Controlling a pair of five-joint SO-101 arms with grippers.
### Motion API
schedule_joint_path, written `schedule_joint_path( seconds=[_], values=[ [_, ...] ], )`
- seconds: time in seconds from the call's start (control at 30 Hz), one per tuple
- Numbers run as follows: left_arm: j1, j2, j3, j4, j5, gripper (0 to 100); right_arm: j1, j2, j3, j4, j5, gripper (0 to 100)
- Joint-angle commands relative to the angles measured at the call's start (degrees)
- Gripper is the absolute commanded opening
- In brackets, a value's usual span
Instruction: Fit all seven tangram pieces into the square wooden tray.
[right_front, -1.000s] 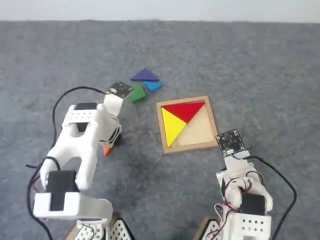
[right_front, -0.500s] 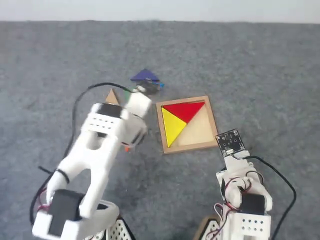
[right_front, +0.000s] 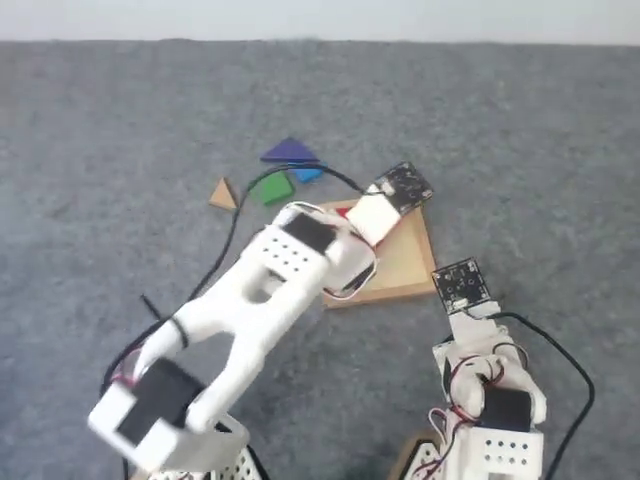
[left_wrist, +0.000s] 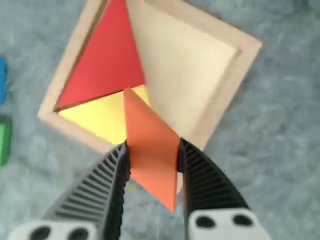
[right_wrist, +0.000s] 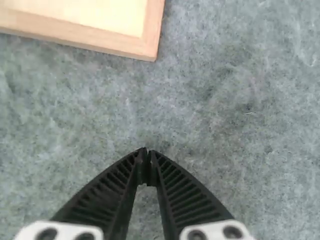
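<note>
My left gripper (left_wrist: 151, 150) is shut on an orange parallelogram piece (left_wrist: 150, 145), held above the square wooden tray (left_wrist: 235, 75). A red triangle (left_wrist: 107, 60) and a yellow triangle (left_wrist: 102, 117) lie in the tray; the rest of its floor is bare wood. From above, the left arm (right_front: 300, 255) stretches over the tray (right_front: 415, 270) and hides most of it. Loose on the carpet at the back lie a purple triangle (right_front: 290, 151), a blue piece (right_front: 308, 173), a green square (right_front: 272, 189) and a tan triangle (right_front: 223, 193). My right gripper (right_wrist: 146, 167) is shut on nothing, just above the carpet near the tray's corner (right_wrist: 150, 47).
Grey carpet (right_front: 520, 130) covers the table on all sides of the tray. The right arm's base (right_front: 490, 400) stands at the front right. A black cable (right_front: 575, 370) loops beside it.
The left arm swung from the left side of the carpet to over the tray, carrying the orange piece. This uncovered the tan triangle and green square. The right arm stayed still.
</note>
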Motion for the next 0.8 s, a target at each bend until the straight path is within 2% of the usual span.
schedule_joint_path(
  seconds=[0.0,0.13,0.43,0.67,0.77],
  values=[
    [0.97,5.27,-3.56,-5.98,-2.55,2,-0.22,-0.84,0.97,0.13,0.44,0.8],
    [0.97,6.07,-3.74,-7.74,-4.57,2,-0.22,-0.84,0.97,0.13,0.44,0.8],
    [0.97,6.77,-6.64,-8.79,-3.96,2,-0.22,-0.84,0.97,0.13,0.44,0.8],
    [1.85,8.53,-5.93,-12.13,7.38,2,-0.22,-0.84,0.97,0.13,0.44,0.8],
    [2.9,9.85,-5.93,-11.87,6.77,2,-0.22,-0.84,0.97,0.13,0.44,0.8]
  ],
)
